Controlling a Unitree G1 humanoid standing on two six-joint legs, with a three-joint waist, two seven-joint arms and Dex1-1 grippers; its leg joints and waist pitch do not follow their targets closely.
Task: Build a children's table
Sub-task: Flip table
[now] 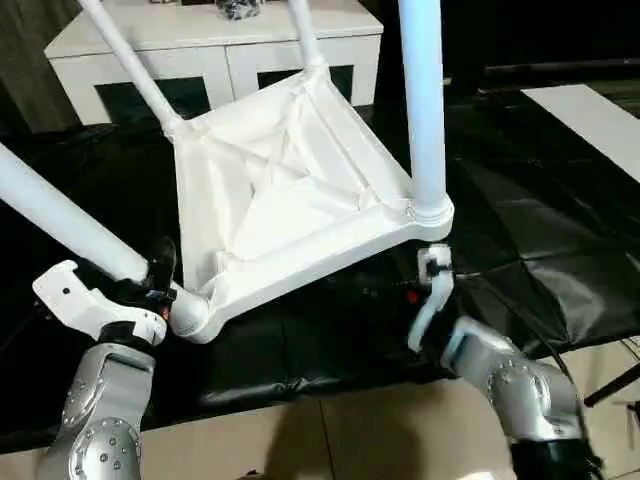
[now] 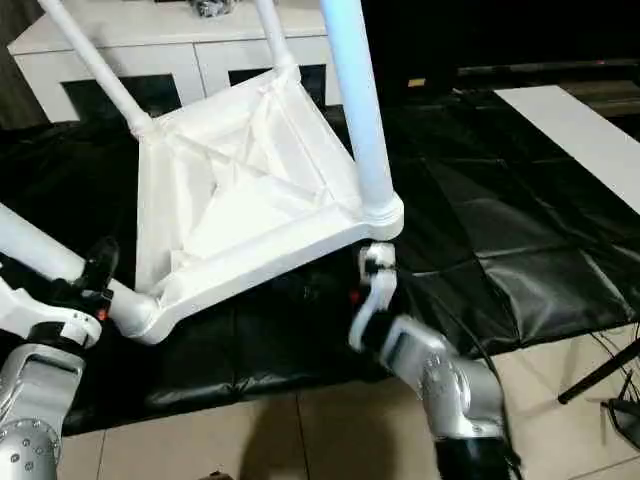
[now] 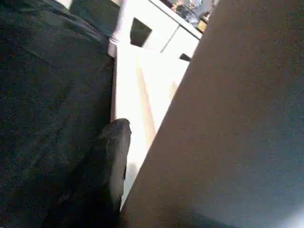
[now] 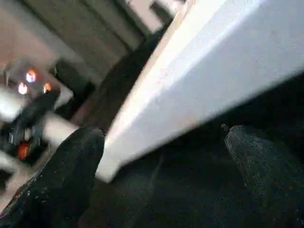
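We've got the tabletop [image 1: 290, 190] flipped underside-up and tilted on the black worktop [image 1: 560, 230], all four legs in their corner sockets, in front of the white cabinet [image 1: 200, 50]. Our left claw [image 1: 160, 275] is clamped on the near-left leg [image 1: 60, 220] right by its socket. Our right claw [image 4: 166, 156] sits spread wide just under the near-right corner, below the near-right leg [image 1: 425, 110], gripping nothing.

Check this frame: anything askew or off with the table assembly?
The tabletop sits tilted, underside up, with its near edge lifted off the black work table. All four legs are in their corner sockets. The left end effector grips a leg near its socket; the right end effector is open below the near corner. No damage visible.
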